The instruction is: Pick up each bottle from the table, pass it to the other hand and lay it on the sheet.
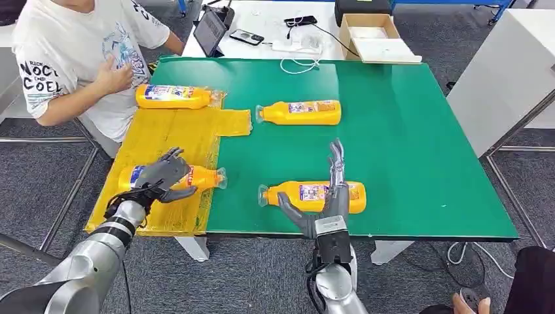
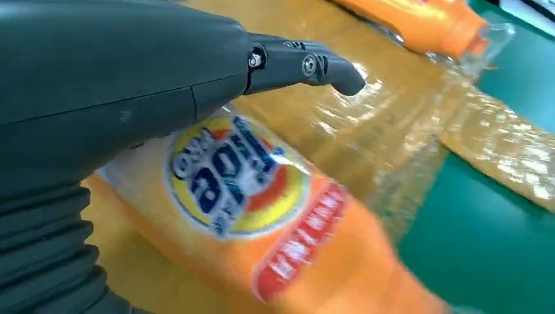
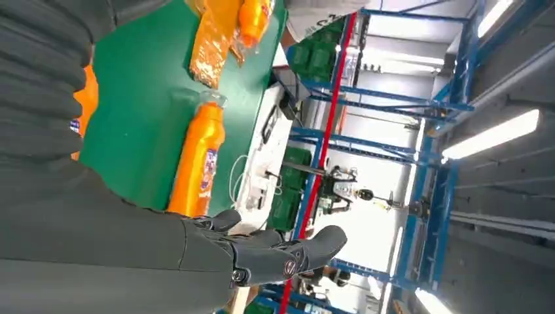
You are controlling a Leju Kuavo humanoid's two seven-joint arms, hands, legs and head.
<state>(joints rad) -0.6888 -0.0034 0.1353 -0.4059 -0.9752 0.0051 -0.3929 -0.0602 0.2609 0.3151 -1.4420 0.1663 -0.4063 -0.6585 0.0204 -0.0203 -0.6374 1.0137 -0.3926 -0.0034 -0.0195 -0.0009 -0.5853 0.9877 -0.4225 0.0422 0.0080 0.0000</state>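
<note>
Four orange bottles lie on their sides. One bottle rests on the yellow sheet, and my left hand is spread over its label end with fingers extended, not closed round it. Another bottle lies at the sheet's far end. A third bottle lies on the green table. The front bottle lies near the table's front edge; my right hand stands open against its near side, fingers straight and pointing away, thumb out to the left.
A person in a white shirt sits at the far left beside the sheet. Behind the green table stands a white table with a tablet, a phone, cables and a cardboard box. A white cabinet stands at the right.
</note>
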